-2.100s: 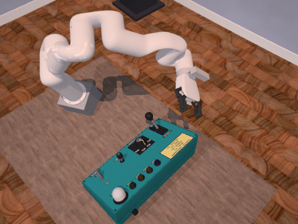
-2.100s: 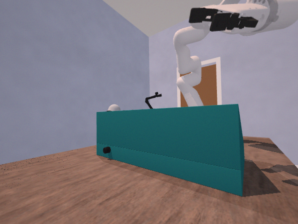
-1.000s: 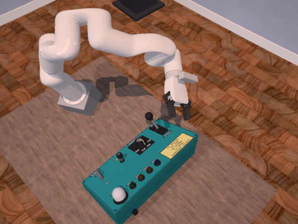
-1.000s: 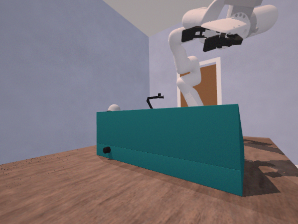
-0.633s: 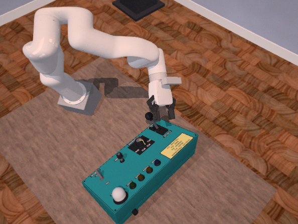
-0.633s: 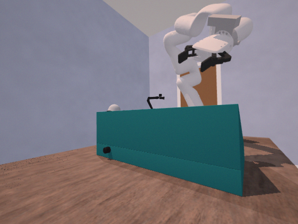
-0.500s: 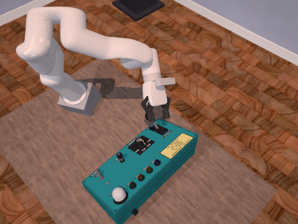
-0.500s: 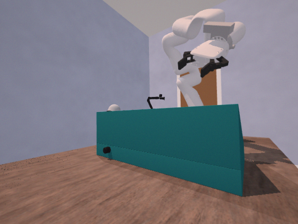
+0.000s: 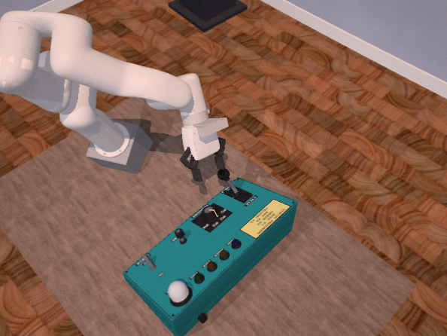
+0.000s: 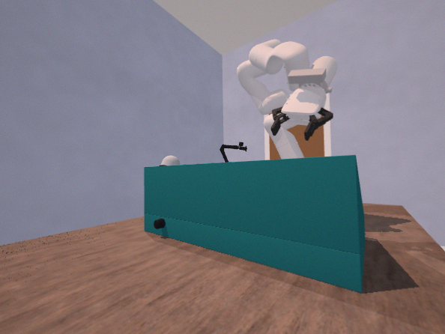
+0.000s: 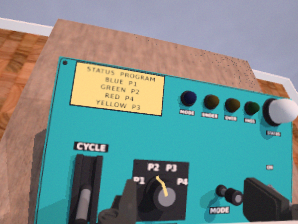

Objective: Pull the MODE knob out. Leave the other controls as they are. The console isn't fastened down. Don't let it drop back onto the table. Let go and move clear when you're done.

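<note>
Small black MODE knob [image 11: 227, 194] juts upright from teal console [image 11: 200, 145].

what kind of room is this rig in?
Looks like a plain indoor room, not a factory floor: wood parquet, bluish walls, a brown door behind the arm. The teal console sits on a brown tabletop beside the arm's pedestal.
</note>
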You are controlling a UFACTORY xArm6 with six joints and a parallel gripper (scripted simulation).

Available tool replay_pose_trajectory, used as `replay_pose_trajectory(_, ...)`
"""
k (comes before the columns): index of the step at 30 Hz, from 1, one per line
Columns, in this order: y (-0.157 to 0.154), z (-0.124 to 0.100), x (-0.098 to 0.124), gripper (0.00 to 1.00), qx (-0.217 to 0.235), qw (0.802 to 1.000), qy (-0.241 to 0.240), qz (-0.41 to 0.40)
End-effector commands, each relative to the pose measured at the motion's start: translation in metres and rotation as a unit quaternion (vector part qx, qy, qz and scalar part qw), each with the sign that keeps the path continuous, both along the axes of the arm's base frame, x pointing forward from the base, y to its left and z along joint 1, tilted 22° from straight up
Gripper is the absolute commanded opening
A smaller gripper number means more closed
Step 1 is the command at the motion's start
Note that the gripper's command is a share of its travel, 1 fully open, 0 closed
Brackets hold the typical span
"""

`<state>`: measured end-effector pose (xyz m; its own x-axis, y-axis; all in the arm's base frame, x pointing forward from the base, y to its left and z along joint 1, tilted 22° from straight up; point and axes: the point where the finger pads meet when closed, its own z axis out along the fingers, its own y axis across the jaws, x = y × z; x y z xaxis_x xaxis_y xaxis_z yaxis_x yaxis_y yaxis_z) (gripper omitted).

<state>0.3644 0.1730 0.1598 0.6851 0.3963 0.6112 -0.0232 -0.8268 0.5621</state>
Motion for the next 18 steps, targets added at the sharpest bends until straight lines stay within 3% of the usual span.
replay_pose_trajectory(1, -0.018, -0.022, -0.044, 1.00, 0.067, 0.997, 0.039, 0.009)
replay_pose_trajectory(5, -0.018, -0.022, -0.044, 1.00, 0.067, 0.997, 0.039, 0.009)
replay_pose_trajectory(8, -0.028, -0.043, -0.077, 1.00, 0.112, 0.992, 0.066, 0.004)
replay_pose_trajectory(11, -0.031, -0.050, -0.087, 1.00, 0.127, 0.989, 0.073, 0.002)
replay_pose_trajectory(18, -0.032, -0.052, -0.090, 1.00, 0.131, 0.988, 0.076, 0.001)
